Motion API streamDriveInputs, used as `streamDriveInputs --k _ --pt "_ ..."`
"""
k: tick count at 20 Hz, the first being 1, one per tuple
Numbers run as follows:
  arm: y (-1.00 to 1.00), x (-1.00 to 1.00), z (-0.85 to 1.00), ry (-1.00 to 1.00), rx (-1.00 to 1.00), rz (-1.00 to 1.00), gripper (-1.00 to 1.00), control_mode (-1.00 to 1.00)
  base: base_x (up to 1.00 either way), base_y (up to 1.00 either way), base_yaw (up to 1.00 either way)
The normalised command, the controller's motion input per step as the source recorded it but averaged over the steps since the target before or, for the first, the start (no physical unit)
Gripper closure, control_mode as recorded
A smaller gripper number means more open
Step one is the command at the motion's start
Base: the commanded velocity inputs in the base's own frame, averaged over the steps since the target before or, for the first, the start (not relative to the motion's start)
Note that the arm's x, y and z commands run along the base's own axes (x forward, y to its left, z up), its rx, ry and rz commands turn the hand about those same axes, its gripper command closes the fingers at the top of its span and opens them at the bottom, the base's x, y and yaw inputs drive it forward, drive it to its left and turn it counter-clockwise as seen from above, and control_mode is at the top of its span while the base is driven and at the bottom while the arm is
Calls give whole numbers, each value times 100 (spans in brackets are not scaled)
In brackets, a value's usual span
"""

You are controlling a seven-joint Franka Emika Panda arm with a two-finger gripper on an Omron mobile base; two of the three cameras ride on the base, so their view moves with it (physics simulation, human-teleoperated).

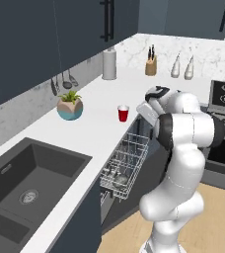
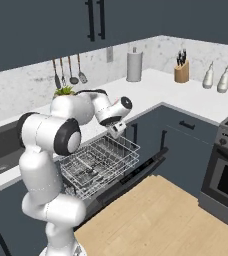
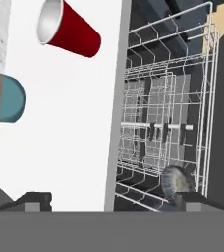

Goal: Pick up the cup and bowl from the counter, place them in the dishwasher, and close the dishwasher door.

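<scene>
The bowl (image 3: 177, 183) already lies in the pulled-out rack (image 2: 98, 160) of the dishwasher, so the cup (image 1: 123, 113) looks to be next. It stands upright on the counter (image 1: 94, 126), near the edge. The gripper (image 3: 113, 199), empty and spread wide, hangs just off that edge, and needs to reach inward.
</scene>
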Motion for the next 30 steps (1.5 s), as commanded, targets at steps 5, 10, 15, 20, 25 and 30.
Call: streamDriveInputs --k 5,10,15,20,25,30 --pt "1 88 5 24 19 -17 -100 -100 0 0 0" --pt "0 78 1 7 20 -17 -100 -100 0 0 0" --pt "4 51 -17 0 8 -13 -100 -100 0 0 0" --pt "26 27 -55 0 0 -2 -100 -100 0 0 0" --pt "14 40 -9 0 0 0 -100 -100 0 0 0" --pt "20 36 -15 0 0 0 -100 -100 0 0 0"
